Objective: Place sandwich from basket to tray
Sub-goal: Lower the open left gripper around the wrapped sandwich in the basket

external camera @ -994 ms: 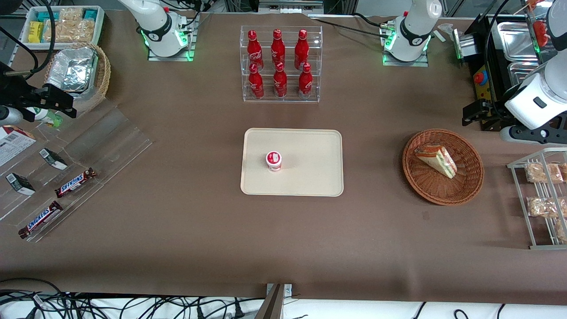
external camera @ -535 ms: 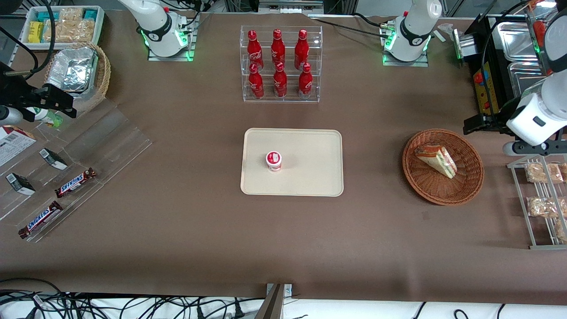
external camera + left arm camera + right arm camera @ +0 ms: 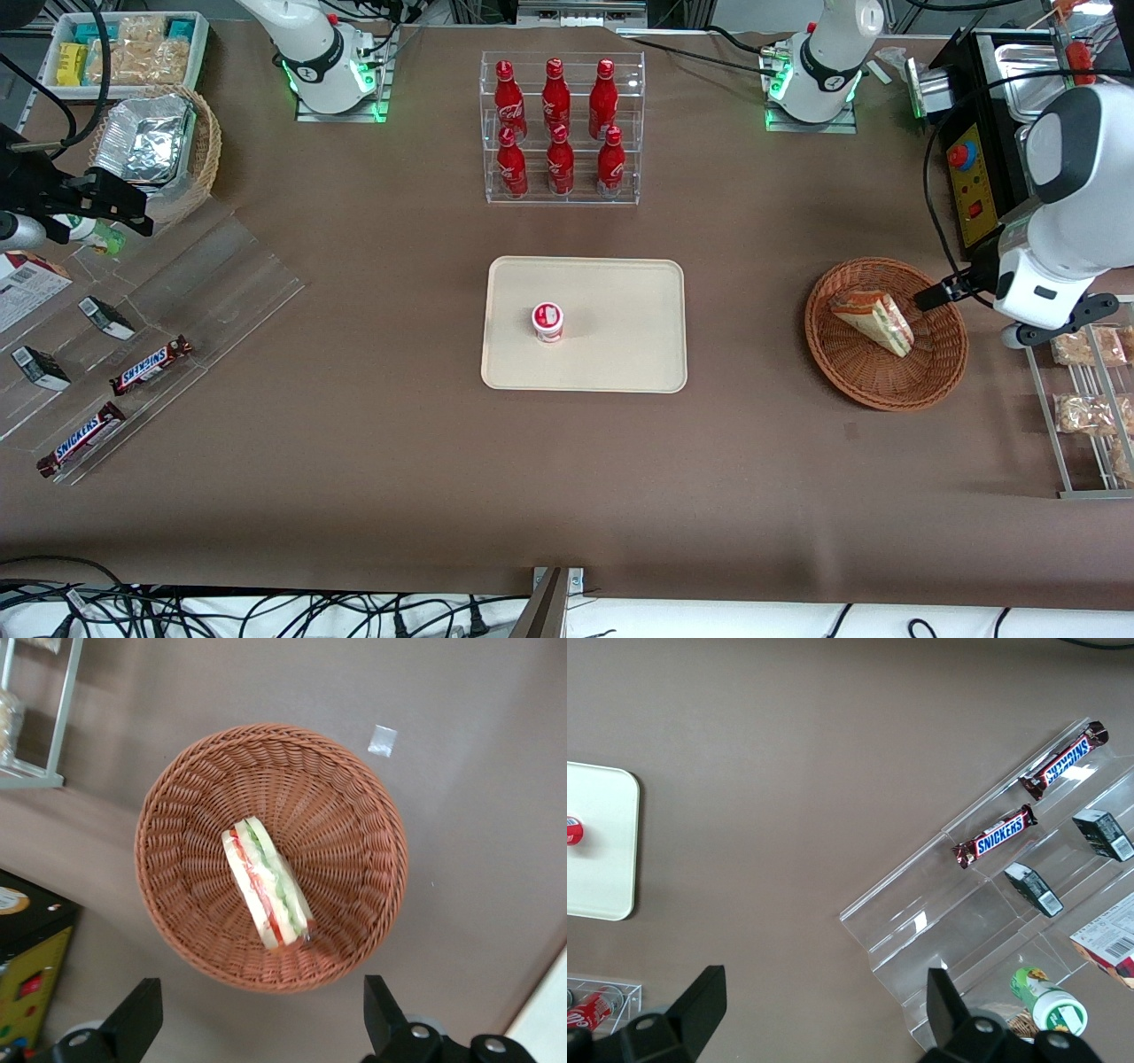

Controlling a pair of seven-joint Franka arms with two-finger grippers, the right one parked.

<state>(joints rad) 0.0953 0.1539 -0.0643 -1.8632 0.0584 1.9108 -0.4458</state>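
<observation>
Hovering above basket [image 3: 270, 855] with sandwich [image 3: 266, 883], end effector [image 3: 257, 1028] spread wide, empty, brown tabletop [image 3: 372, 461], tray [image 3: 620, 354] mid-table.

1. The left arm reaches in from the working arm's end of the table; its white wrist housing sits high above the table surface, tilted downward.
2. The gripper [image 3: 932, 296] points down and toward the middle of the table; in the front view only a dark fingertip shows past the white housing.
3. In the left wrist view the two black fingers [image 3: 133, 1023] stand wide apart; nothing is between them; the gripper hangs in the air, touching nothing.
</observation>
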